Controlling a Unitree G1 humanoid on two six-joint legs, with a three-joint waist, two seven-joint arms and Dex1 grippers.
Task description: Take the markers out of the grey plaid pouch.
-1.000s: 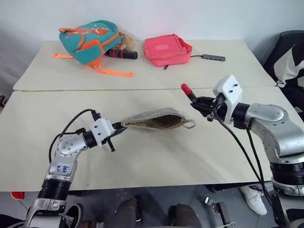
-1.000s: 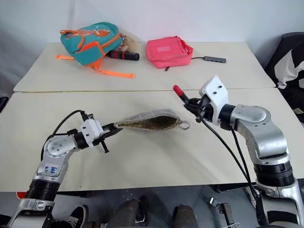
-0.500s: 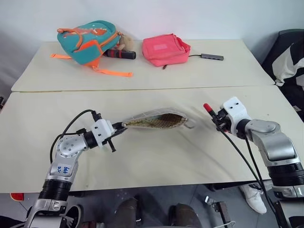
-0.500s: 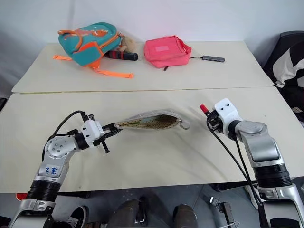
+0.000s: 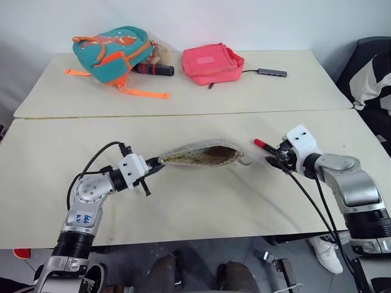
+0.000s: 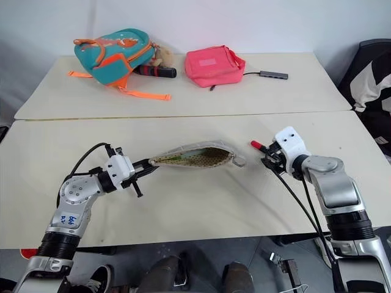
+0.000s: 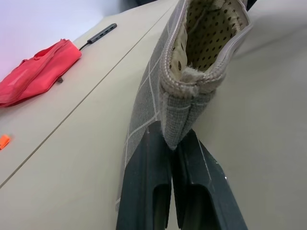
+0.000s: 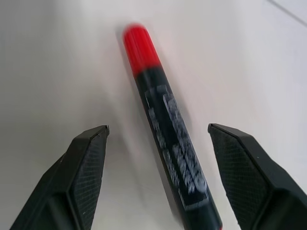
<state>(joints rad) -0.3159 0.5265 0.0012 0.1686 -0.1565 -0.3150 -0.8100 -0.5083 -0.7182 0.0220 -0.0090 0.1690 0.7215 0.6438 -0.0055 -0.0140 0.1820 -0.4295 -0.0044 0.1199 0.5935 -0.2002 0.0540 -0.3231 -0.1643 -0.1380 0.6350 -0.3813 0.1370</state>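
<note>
Cream counter point(image 5: 201, 207) spreads under both arms. Left fingers point(image 7: 165, 191) pinch the near corner of the pouch point(image 5: 198, 155), holding it off the surface with its mouth open. Right fingers point(image 8: 86, 177) stand wide apart, the red-capped marker point(image 8: 165, 120) loose between them on the counter. Best to draw the right hand straight away without nudging it, then reach for the pouch mouth again.

Two beige tables point(image 5: 201, 201): red-capped marker point(image 5: 263, 146) near; teal backpack point(image 5: 113, 49), pink bag point(image 5: 211, 63), grey adapter point(image 5: 272, 72) far.
</note>
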